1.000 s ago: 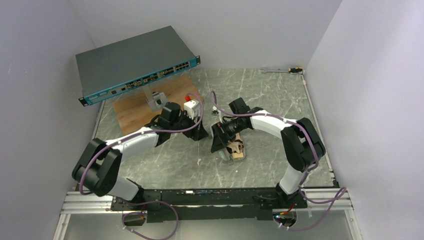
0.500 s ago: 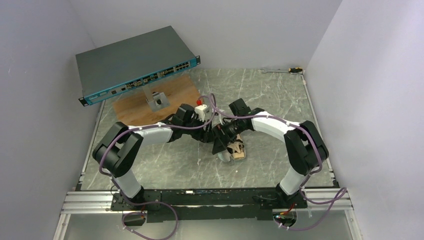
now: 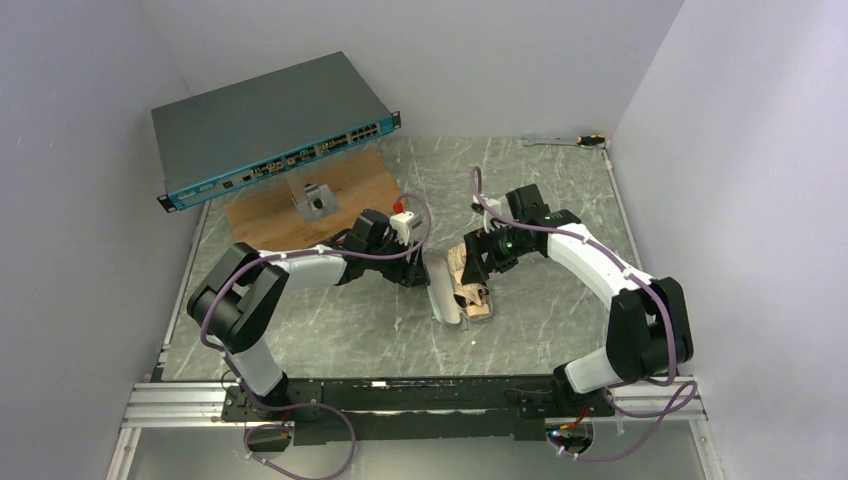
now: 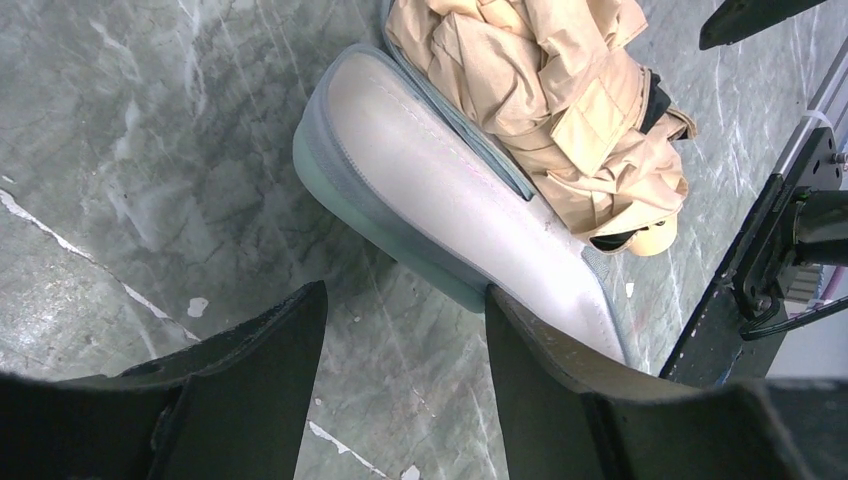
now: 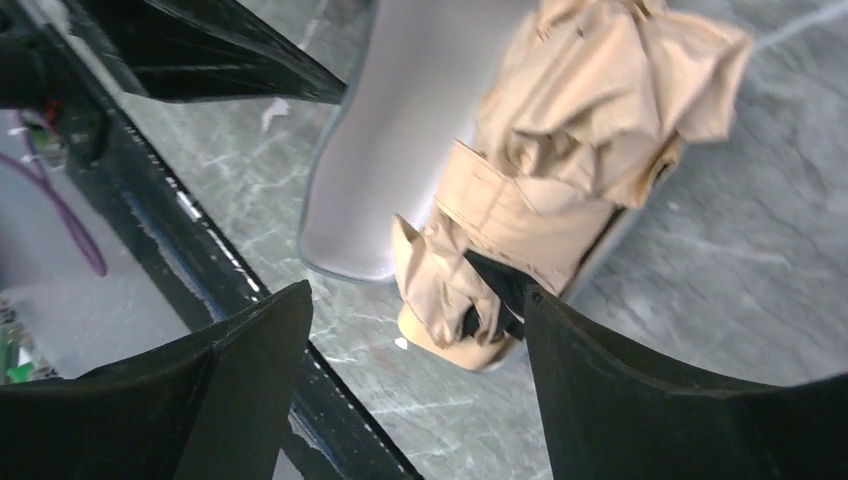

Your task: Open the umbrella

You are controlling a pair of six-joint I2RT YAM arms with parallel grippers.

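tan folded umbrella (image 5: 560, 190) lies on pale sleeve (image 5: 400, 150); black fingers (image 5: 650, 400) spread apart above

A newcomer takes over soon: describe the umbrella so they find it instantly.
Start at the grey marble table and look near its centre. The umbrella is the crumpled tan fabric bundle with a cream handle end, lying against a sleeve that is smooth and whitish.

1. Umbrella (image 4: 545, 100) canopy was tan cloth, matt and heavily creased; its handle (image 4: 650, 238) was cream, smooth and plastic-looking.
2. Sleeve (image 4: 430, 190) was pale mint-white fabric, smooth with a faint sheen.
3. Table top (image 4: 130, 150) was grey, marble-patterned, smooth and slightly glossy.
4. Board (image 3: 265, 225) showed wood grain, matt.
5. Network switch (image 3: 250, 115) casing was grey metal, matt.
6. Fingers (image 4: 250, 380) of the left gripper (image 4: 402, 295) were black, matt and plastic-looking.
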